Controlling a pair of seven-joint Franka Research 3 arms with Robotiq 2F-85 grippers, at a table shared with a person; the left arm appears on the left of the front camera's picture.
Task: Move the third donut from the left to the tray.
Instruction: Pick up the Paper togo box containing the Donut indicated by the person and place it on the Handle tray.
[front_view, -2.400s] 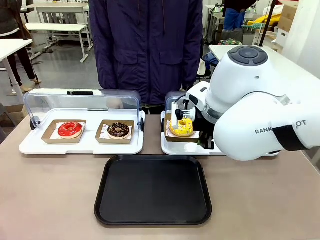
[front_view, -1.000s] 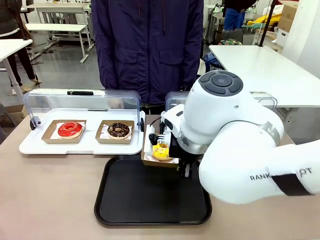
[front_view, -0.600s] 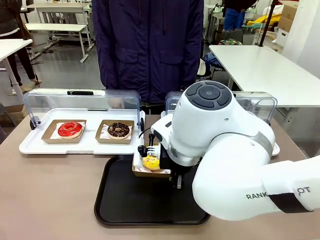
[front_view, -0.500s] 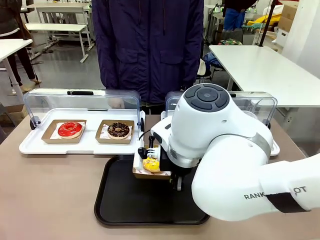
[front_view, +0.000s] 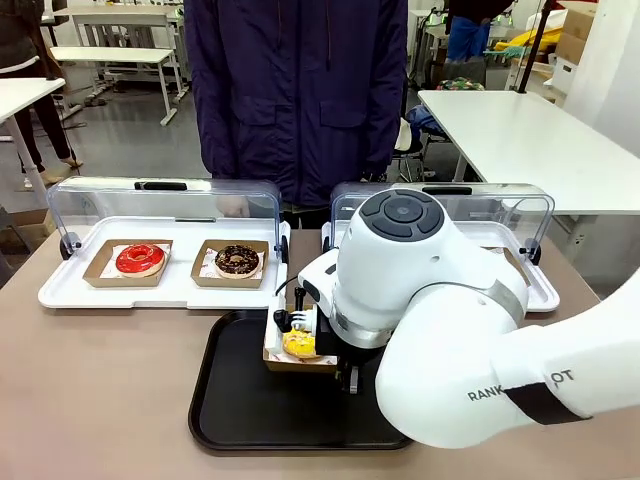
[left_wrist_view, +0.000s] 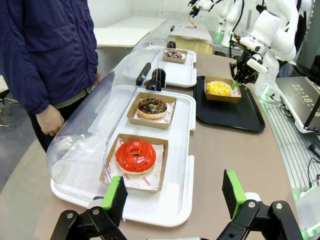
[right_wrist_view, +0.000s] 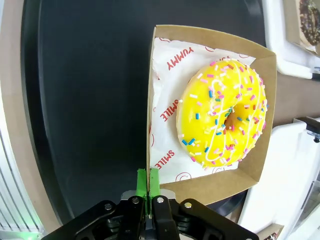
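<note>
The yellow-iced sprinkled donut (right_wrist_view: 222, 115) sits in its square brown cardboard holder (right_wrist_view: 215, 187), over the black tray (front_view: 235, 400). The right hand (right_wrist_view: 148, 182) is pinched tight on the holder's wall. On the counter (front_view: 100, 380), a white tray (left_wrist_view: 182, 165) holds a red-iced donut (left_wrist_view: 135, 155) and a chocolate donut (left_wrist_view: 151, 105). The left hand (left_wrist_view: 175, 192) stands wide, holding nothing.

Brown table (front_view: 100, 400), black tray (front_view: 230, 400) at its near middle, white lidded tray (front_view: 160, 292) far left, second white tray (front_view: 540, 295) far right
</note>
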